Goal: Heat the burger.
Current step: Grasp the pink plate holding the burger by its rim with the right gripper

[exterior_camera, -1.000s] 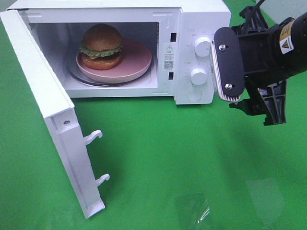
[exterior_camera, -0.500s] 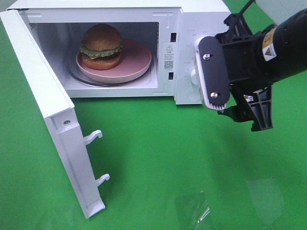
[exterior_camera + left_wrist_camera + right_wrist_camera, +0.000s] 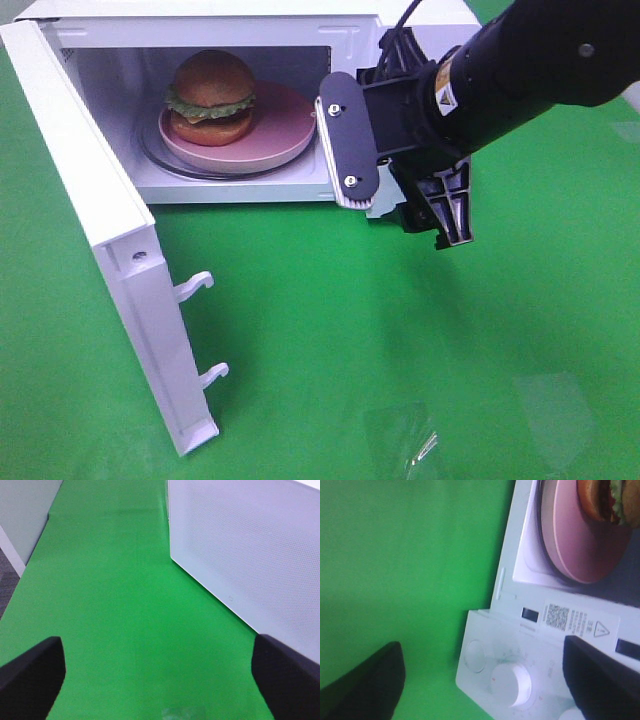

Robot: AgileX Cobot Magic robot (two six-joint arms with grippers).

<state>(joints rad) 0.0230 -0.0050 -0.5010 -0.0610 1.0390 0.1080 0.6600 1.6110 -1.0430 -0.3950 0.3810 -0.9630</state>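
1. Left tool (image 3: 160,680): fingers wide apart, with only green counter (image 3: 115,605) between them. It holds nothing. It sits outside the door (image 3: 110,250), whose white outer face fills one side of the left wrist view.
2. Door: swung fully open to the left with its latch hooks exposed. Same position as a second ago.
3. Burger (image 3: 210,97): inside the microwave (image 3: 400,20) cavity, on the left part of the pink plate (image 3: 285,125). Neither has moved.
4. Right tool (image 3: 395,175): the one change. A second ago it hung right of the microwave, level with the knobs. It has since swept left across the control panel and now hangs before the cavity's right edge, hiding the knobs from the high camera. Its fingers are spread wide and hold nothing. I cannot confirm contact with the microwave.
5. Knob (image 3: 510,682): visible in the right wrist view, below the tool and not gripped.
6. Judgement: loading looks finished, but heating cannot start with the door open. The sweep past the knobs suggests the door comes first and the dial after. The arm is close to the cavity's right edge and should stay clear of the plate rim.
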